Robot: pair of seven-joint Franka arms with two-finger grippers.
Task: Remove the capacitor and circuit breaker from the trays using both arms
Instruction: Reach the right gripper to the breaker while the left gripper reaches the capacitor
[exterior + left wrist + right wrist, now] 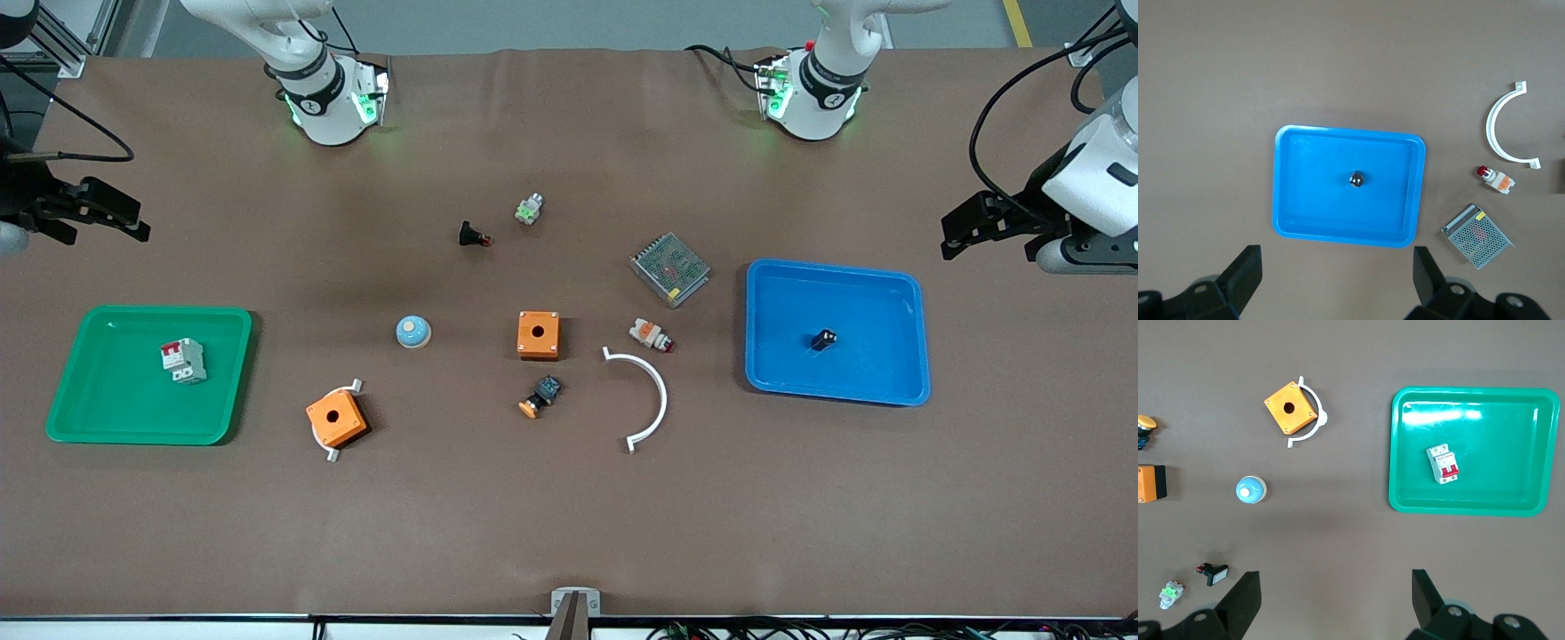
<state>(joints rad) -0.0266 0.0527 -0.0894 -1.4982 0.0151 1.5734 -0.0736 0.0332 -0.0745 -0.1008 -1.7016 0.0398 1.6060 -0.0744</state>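
Observation:
The capacitor [824, 339], a tiny black cylinder, lies in the middle of the blue tray [773, 373] at the left arm's end of the table; it also shows in the left wrist view [1357, 179]. The breaker [182, 360], white-grey with a red switch, lies in the green tray [80, 418] at the right arm's end; it also shows in the right wrist view [1443, 463]. My left gripper [969, 229] [1337, 267] is open and empty, high over bare table beside the blue tray [1291, 220]. My right gripper [124, 218] [1336, 587] is open and empty, high over bare table beside the green tray [1405, 493].
Between the trays lie two orange boxes [538, 334] [336, 419], a white arc [645, 400], a metal mesh unit [669, 268], a blue-white dome [413, 332], a white-orange part [650, 334], an orange-capped switch [540, 396], a red-tipped black button [471, 236] and a green-white part [529, 209].

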